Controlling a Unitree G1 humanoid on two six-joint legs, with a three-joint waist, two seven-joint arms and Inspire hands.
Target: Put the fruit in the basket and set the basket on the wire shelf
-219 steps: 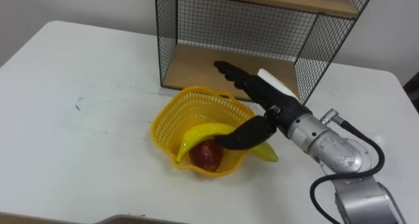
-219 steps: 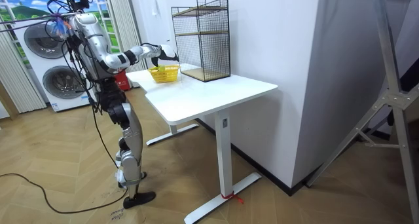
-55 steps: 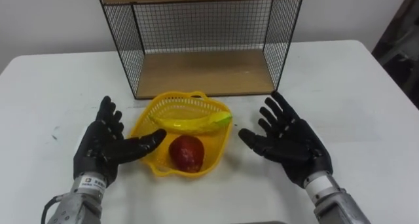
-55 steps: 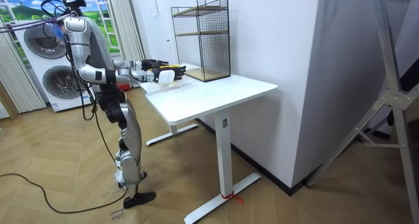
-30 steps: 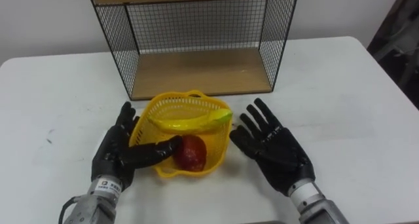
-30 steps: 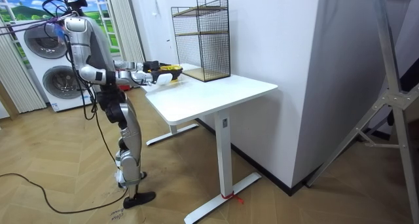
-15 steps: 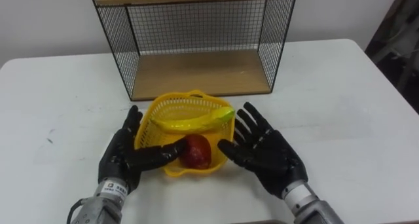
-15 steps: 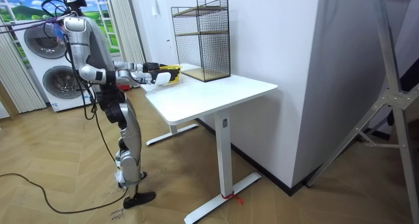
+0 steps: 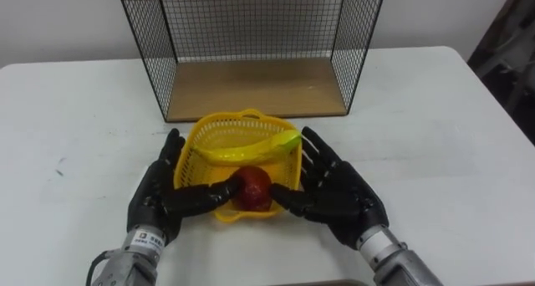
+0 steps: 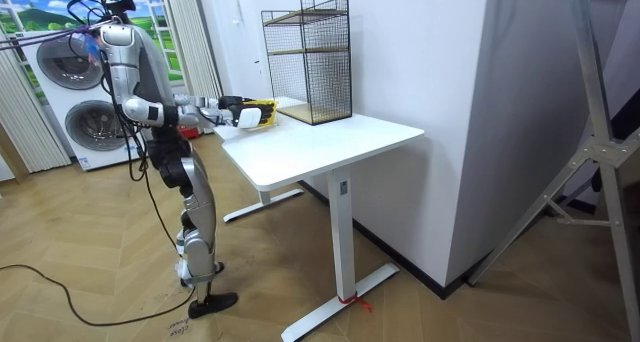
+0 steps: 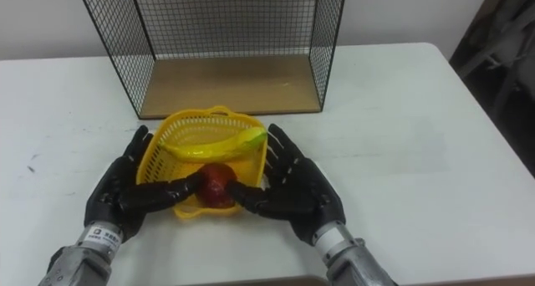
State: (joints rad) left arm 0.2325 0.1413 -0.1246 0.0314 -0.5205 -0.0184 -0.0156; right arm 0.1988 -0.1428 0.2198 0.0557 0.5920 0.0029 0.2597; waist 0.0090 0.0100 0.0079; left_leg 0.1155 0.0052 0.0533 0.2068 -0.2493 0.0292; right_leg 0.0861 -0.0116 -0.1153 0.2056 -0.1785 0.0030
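Basket [image 9: 206,134] sitting on the white table [image 9: 75,110] just in front of the wire shelf [image 9: 251,85], banana [image 9: 247,150] and red apple [image 9: 253,188] inside, left hand [image 9: 159,198] and right hand [image 9: 338,198] flat against its sides, fingers straight, thumbs stretched in over the front to the apple, not really clamped

Yellow basket [image 9: 224,132] sits mid-table on the white table [image 9: 435,135], closer to the near edge, just in front of the wire shelf [image 9: 251,85] that stands at the far edge. A banana [image 9: 247,150] lies across the basket and a red apple [image 9: 252,188] sits at its near side. Left hand [image 9: 157,196] is flat against the basket's left wall and right hand [image 9: 341,194] against its right wall, fingers straight, both thumbs reaching in over the near part of the basket to either side of the apple.
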